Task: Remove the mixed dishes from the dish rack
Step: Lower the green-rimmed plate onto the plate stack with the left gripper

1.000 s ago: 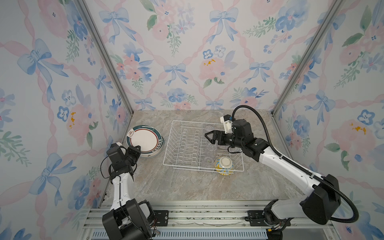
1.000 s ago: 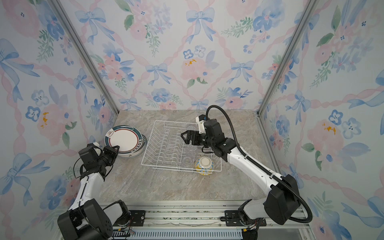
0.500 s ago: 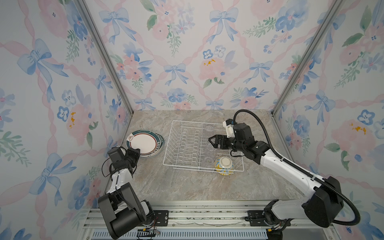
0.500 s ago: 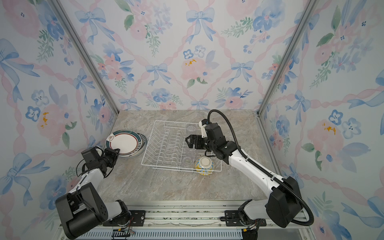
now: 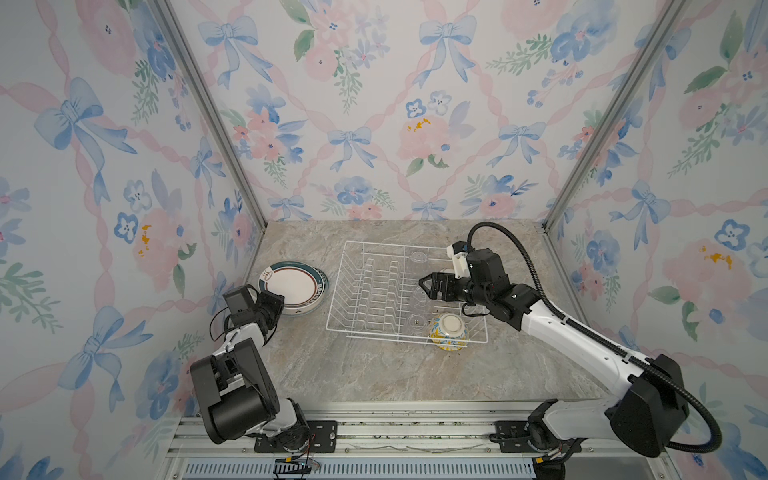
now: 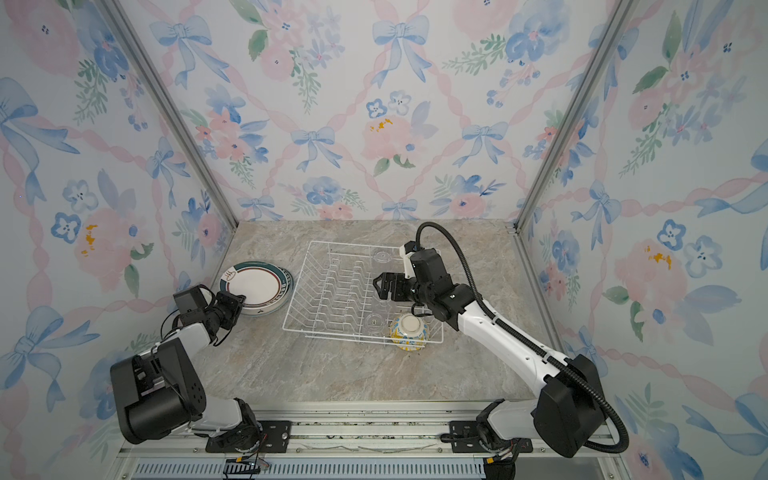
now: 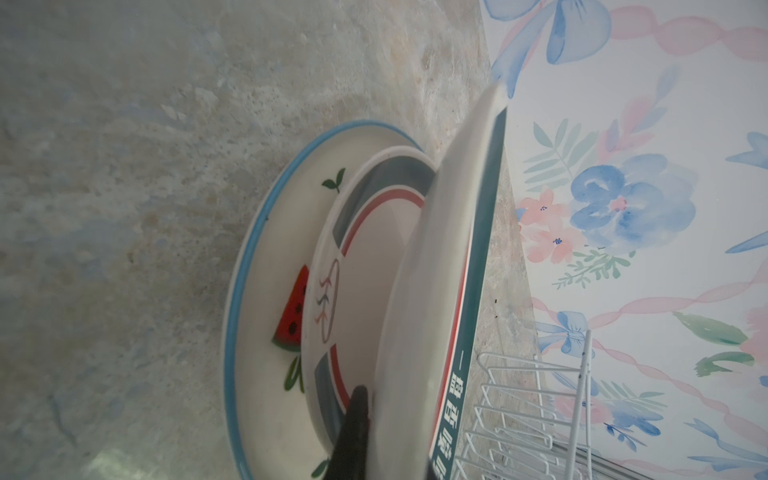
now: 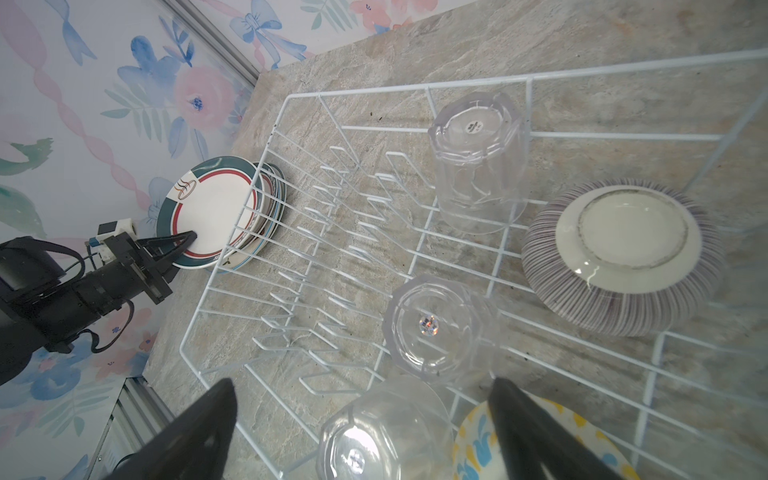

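The left hand (image 5: 277, 302) pinches the top plate (image 5: 291, 284); set it flat, gently. The right hand (image 5: 424, 287), wide open, should drop straight over a glass cup (image 8: 382, 432)

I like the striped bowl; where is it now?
In the right wrist view, the striped bowl sits upside down in the rack, right side, beside a clear cup.

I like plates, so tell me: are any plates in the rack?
No, the dish rack has bare dividers; the plates are all beside it.

Stacked plates (image 5: 291, 284) left of the dish rack (image 5: 376, 286); cups (image 5: 417, 322) and bowls (image 5: 448, 330) inside, rightward.
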Robot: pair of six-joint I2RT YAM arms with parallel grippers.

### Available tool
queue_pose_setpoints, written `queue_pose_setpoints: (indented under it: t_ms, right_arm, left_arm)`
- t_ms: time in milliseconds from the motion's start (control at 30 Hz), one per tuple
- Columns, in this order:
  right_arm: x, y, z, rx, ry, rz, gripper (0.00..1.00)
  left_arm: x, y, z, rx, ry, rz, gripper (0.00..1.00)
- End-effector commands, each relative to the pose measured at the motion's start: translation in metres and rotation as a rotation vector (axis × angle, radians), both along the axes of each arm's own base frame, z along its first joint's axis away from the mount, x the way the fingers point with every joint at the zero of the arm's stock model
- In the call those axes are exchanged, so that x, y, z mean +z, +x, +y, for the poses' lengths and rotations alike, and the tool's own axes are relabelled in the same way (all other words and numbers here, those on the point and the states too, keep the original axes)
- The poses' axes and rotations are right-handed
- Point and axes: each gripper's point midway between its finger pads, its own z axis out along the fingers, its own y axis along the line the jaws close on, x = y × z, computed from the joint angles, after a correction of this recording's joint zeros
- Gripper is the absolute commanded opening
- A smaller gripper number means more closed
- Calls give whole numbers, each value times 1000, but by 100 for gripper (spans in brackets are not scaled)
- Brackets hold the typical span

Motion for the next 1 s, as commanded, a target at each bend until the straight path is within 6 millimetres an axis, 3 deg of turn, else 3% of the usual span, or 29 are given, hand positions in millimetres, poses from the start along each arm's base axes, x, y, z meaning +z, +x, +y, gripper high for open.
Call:
queue_pose_setpoints:
  t_ms: [0,67,100,167,300,400,433,967]
  right_arm:
    - [-6,-2,-10,-14,-39,4,97]
    - [-6,-1,-8,-10,-39,8,97]
    - [-6,-1,-8,-8,-41,10,97]
    - [-6,0,-7,-6,-42,12,97]
    - [-7,1,-7,-8,-46,13,97]
    - [-9,1,-6,-6,-45,20,97]
    - [-10,1,-6,-7,-45,21,97]
    - [-18,3,-10,-11,-93,23,96]
  left_arm:
    - [14,15,7,-7,43,-52,0]
    - [12,16,7,-2,47,-48,1]
    - [12,17,7,-4,49,-47,7]
    - [12,18,7,-8,50,-47,28]
    - [11,19,8,-12,51,-46,55]
    - [13,20,6,-22,54,-51,90]
    - [14,20,6,-25,58,-53,98]
    - [15,9,20,10,221,119,98]
